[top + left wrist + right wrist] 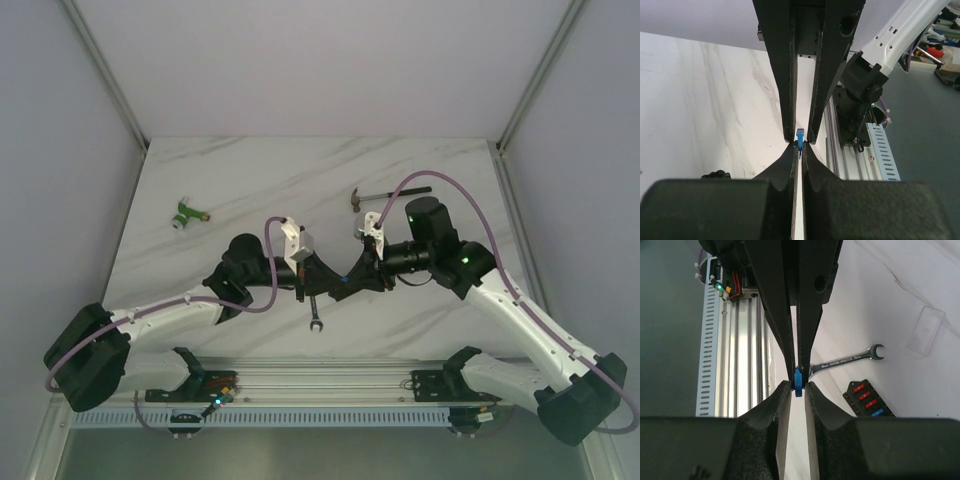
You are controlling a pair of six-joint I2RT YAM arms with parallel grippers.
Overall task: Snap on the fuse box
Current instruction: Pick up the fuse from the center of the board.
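From above, the left gripper [328, 279] and the right gripper [347, 281] met tip to tip over the middle of the counter [250, 170]. A wrench [313, 312] lay at 6 o'clock of the meeting point, and the fuse box could not be made out there. In the left wrist view, the left gripper was clamped on a small blue fuse [800, 138]. The right gripper's fingers [786, 100] pointed down from 12 o'clock and stood either side of it with a thin gap showing. In the right wrist view, the right gripper's jaws were narrowly apart around the fuse, not visibly pinching it. The fuse box [869, 399] lay flat and uncovered on the counter at 4 o'clock of the fuse, just beside the wrench's forked end, with red and blue fuses showing. Its clear cover [926, 330] lay at 2 o'clock, well apart from the box. This looked like a handover. To do it well, the right gripper should pinch the fuse squarely on its body before the left lets go, with neither arm tugging sideways. The cover would seem to come later.
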